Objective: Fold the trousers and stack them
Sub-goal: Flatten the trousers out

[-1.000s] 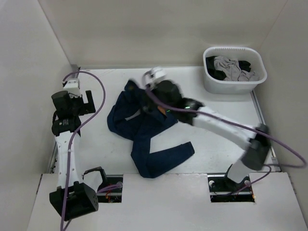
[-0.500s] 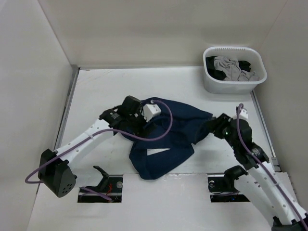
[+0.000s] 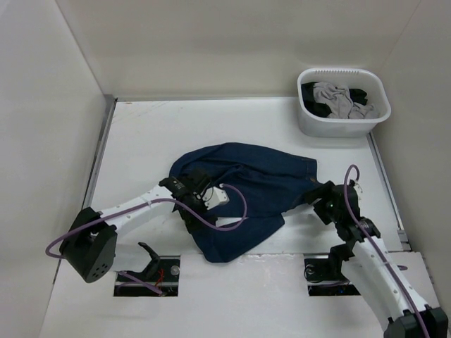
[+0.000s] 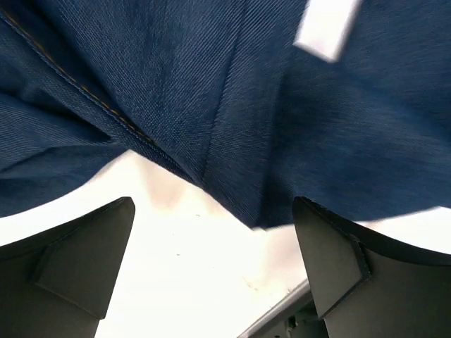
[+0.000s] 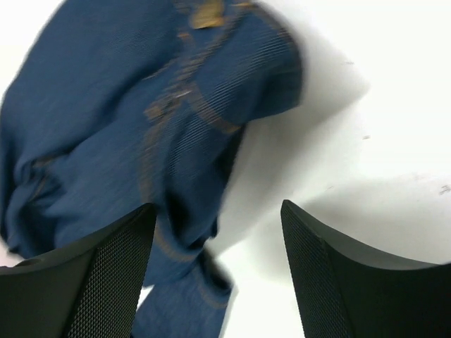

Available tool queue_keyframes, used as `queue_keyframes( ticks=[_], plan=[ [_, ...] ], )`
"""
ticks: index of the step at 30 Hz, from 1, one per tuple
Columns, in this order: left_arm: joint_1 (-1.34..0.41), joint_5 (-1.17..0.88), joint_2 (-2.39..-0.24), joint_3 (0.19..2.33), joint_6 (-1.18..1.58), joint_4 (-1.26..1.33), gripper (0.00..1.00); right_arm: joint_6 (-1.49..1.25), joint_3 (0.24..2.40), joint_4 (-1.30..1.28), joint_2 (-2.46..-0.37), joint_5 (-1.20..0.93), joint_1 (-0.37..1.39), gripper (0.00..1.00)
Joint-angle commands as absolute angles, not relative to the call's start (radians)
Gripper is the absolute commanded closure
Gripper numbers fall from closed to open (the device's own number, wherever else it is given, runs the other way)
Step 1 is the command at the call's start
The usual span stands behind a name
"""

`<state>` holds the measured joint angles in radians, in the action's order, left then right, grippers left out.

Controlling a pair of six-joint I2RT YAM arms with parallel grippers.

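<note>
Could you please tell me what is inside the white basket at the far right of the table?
The basket holds a crumpled grey garment with dark clothing beside it. Anything beneath them is covered.

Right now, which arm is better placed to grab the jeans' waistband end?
Right. The right claw is open beside the tan patch end of the jeans; the left claw is over their opposite side.

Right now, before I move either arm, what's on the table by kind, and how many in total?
Jeans: 1
Laundry basket: 1
Garments heaped in it: grey and black, number unclear
Total: 2 countable things
</note>
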<state>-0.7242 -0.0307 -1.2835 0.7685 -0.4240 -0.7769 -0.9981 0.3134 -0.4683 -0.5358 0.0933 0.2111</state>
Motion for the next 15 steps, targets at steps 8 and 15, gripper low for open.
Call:
queue_keyframes(
  ticks=[8,15],
  plan=[
    [-0.673,-0.138,-1.304,0.741,-0.404,-0.580,0.10,-1.043,0.265,0.010,-0.725,0.094,0.153,0.56],
    [-0.633,-0.152,-1.367,0.733,-0.339,-0.551,0.97,-0.973,0.382,0.054,-0.798,0.075,0.163,0.94]
  ],
)
